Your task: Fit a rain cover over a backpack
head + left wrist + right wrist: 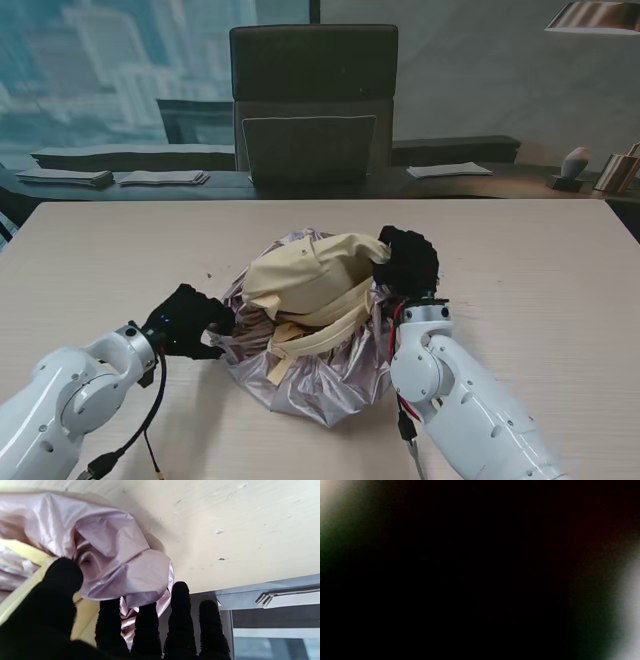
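Observation:
A cream yellow backpack (312,285) lies in the middle of the table, half wrapped in a shiny silver-pink rain cover (330,385). My left hand (188,320), in a black glove, is at the cover's left edge, thumb and fingers still open around it. The backpack's yellow fabric (22,552) shows beside the thumb. My right hand (407,262) is curled over the backpack's far right corner; what it grips is hidden. The right wrist view is almost wholly dark.
The pale wooden table (110,250) runs wide on both sides. A dark chair (312,100) stands behind the far edge, with papers (450,170) on a dark desk beyond.

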